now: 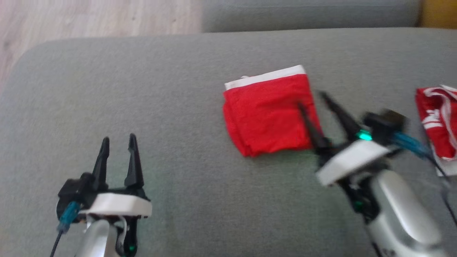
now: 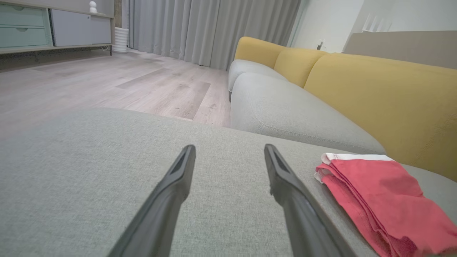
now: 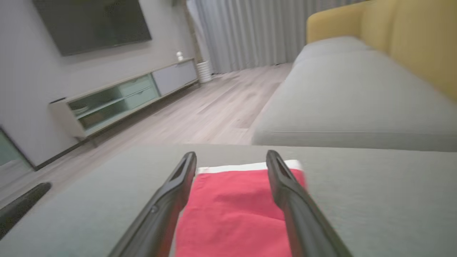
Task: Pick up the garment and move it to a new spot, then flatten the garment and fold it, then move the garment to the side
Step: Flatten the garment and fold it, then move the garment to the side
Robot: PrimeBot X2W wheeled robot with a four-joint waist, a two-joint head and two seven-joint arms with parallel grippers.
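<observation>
Folded red garment (image 1: 267, 114) with a white waistband lies flat on the grey cushion (image 1: 178, 89), right of centre.

Right gripper (image 1: 311, 99) is at the garment's right edge, jaws spread wide and holding nothing. It's blurred, so I can't tell whether a fingertip touches the cloth. In the right wrist view the garment (image 3: 232, 203) shows between the fingers.

Left gripper (image 1: 119, 138) is at the lower left, well apart from the garment, jaws open and empty.

A second red-and-white garment (image 1: 437, 121) lies folded at the cushion's right edge.
</observation>
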